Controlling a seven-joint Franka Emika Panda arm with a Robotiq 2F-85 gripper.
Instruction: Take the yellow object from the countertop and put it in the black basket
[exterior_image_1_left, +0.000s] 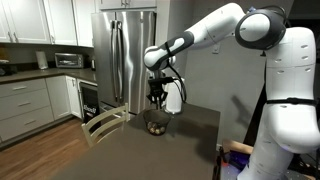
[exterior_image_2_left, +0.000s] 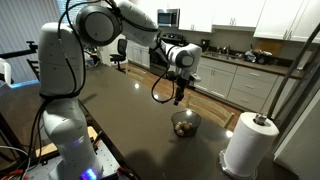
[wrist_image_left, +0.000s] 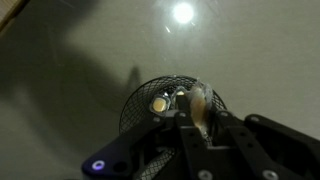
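While the tool (exterior_image_1_left: 156, 99) hangs above the basket (exterior_image_2_left: 196, 124) on the bench (exterior_image_2_left: 120, 120), the yellow lump (wrist_image_left: 158, 103) is between its fingers, per wrist view. Tool apart or together: cannot tell. Paper roll (exterior_image_2_left: 250, 143) stands nearby.

one gripper (exterior_image_2_left: 178, 99), one black basket (exterior_image_2_left: 177, 128) directly beneath it, apparently several round objects (wrist_image_left: 158, 103) inside, one countertop (exterior_image_2_left: 120, 112), one paper-towel roll (exterior_image_2_left: 250, 145) off to the gripper's side, one chair (exterior_image_1_left: 104, 122) well apart from it
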